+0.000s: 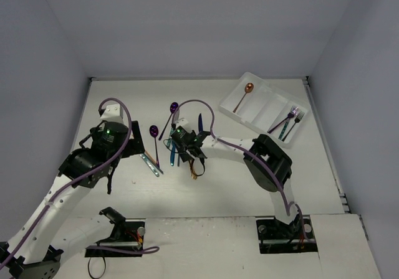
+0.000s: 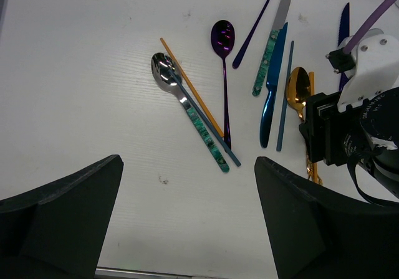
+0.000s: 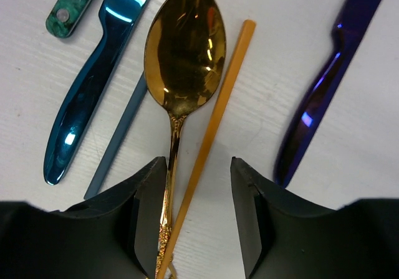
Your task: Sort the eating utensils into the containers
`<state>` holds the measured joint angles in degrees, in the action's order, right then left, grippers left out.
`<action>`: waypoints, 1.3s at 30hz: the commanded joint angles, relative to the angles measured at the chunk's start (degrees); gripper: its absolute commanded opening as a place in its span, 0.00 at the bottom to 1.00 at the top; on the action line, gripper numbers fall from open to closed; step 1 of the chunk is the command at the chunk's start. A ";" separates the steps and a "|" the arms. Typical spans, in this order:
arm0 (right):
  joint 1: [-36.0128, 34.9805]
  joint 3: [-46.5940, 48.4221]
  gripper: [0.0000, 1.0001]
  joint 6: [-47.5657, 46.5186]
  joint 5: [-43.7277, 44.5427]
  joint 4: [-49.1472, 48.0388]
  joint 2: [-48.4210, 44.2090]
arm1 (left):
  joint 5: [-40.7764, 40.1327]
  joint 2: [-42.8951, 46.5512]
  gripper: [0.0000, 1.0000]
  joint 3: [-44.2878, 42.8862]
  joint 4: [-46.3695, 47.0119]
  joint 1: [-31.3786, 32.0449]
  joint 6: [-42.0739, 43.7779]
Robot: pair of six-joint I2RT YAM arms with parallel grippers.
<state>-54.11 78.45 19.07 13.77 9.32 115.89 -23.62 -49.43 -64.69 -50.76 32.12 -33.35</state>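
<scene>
Most of the eating utensils are spread loose across the middle of the worktop. Only a copper spoon [image 1: 244,95] and what look like 3 forks [image 1: 288,122] are lodged in the white tray [image 1: 262,109] at the far right corner.

The step in hand is judged to be a pick-up from the loose group. The right gripper [image 3: 198,192] is lowered over a gold spoon [image 3: 184,48], with its jaws parted about halfway and nothing yet gripped. Both the spoon's handle and an orange chopstick [image 3: 215,123] just beside it are straddled by the 2 fingers. A teal knife [image 3: 93,111] and a grey-blue chopstick [image 3: 121,148] lie just outside 1 finger, and a dark blue knife [image 3: 324,98] lies outside the other. Whether the worktop is touched by the fingertips cannot be told.

The left gripper [image 2: 187,213] is held wide open and empty nearer the left edge, above a silver spoon [image 2: 187,108] and a purple spoon [image 2: 223,42].

For the next move, care is called for so that only 1 item is pinched. If the jaws are simply closed, spoon and chopstick would probably be caught together. A lift and a carry to the tray's spoon compartment would then be needed.
</scene>
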 commanded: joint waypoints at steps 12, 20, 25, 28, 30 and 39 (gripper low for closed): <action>-1.35 6.89 0.32 -0.01 -0.11 2.64 -2.72 | -0.73 -0.03 0.85 -1.85 1.28 -0.39 1.65; -1.31 6.67 0.23 1.23 -0.58 2.64 0.33 | -0.34 0.47 0.85 -1.71 1.19 -0.39 1.76; -1.26 6.66 0.22 1.82 -0.40 2.64 2.20 | -0.33 0.61 0.85 -1.72 1.19 -0.39 2.02; -1.26 6.41 0.22 2.79 0.22 2.64 2.88 | -0.13 0.75 0.85 -1.76 1.10 -0.39 2.06; -1.25 6.06 0.22 3.37 1.00 2.64 3.11 | -0.29 0.81 0.85 -1.76 1.10 -0.39 2.06; -0.93 5.16 0.00 3.81 1.42 2.64 3.36 | -0.29 0.47 0.85 -1.64 1.16 -0.39 2.06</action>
<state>-55.21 83.26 21.81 13.27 11.38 119.50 -23.42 -48.97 -64.69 -50.77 32.12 -31.94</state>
